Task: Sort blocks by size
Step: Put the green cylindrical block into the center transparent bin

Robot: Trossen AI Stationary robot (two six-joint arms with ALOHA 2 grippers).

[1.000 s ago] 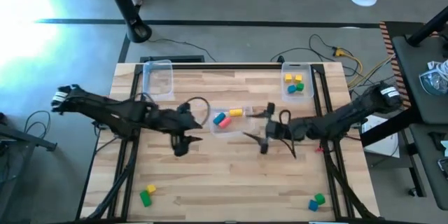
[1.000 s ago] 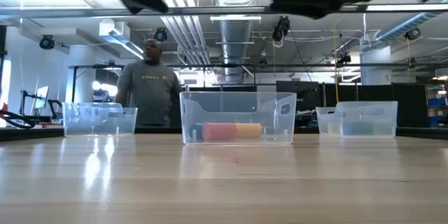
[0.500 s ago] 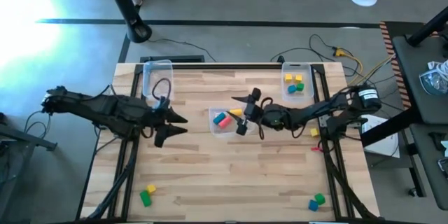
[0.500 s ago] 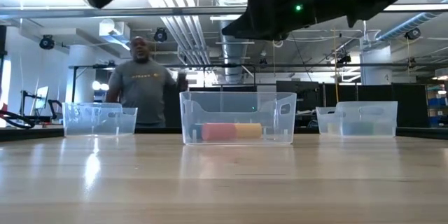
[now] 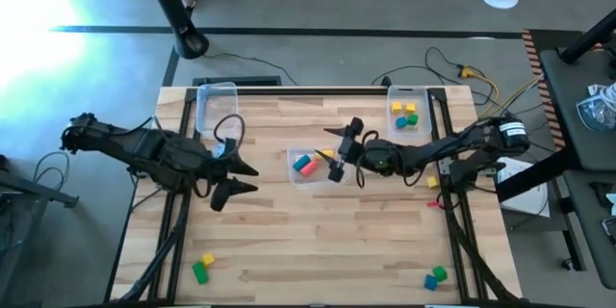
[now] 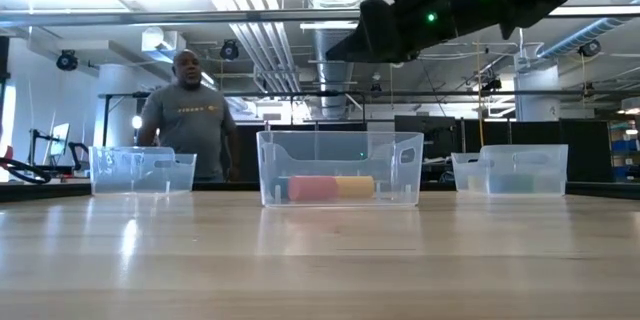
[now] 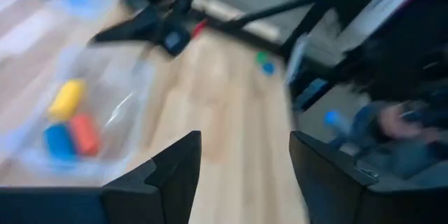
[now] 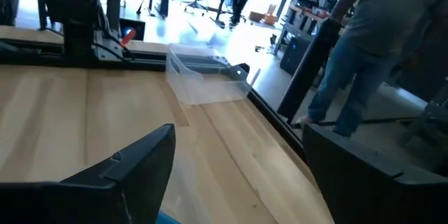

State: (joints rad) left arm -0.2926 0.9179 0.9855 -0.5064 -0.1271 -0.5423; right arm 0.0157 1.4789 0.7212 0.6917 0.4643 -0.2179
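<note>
Right claw (image 5: 334,157) hangs spread wide and empty right over the middle bin (image 5: 310,179) holding the pink, blue and yellow blocks (image 5: 306,164), so a sloppy drop could clip the rim and shove it; left claw (image 5: 234,175), wide too, waits beside it.

Overhead view: strong white glare on the floor (image 5: 38,10) at upper left, washing out detail there; the counter (image 5: 318,241) is evenly lit with soft, faint shadows. Low view: bright ceiling lights behind leave both arms in silhouette. Left wrist view heavily motion-blurred throughout. Right wrist view mildly soft, with bright windows behind.
</note>
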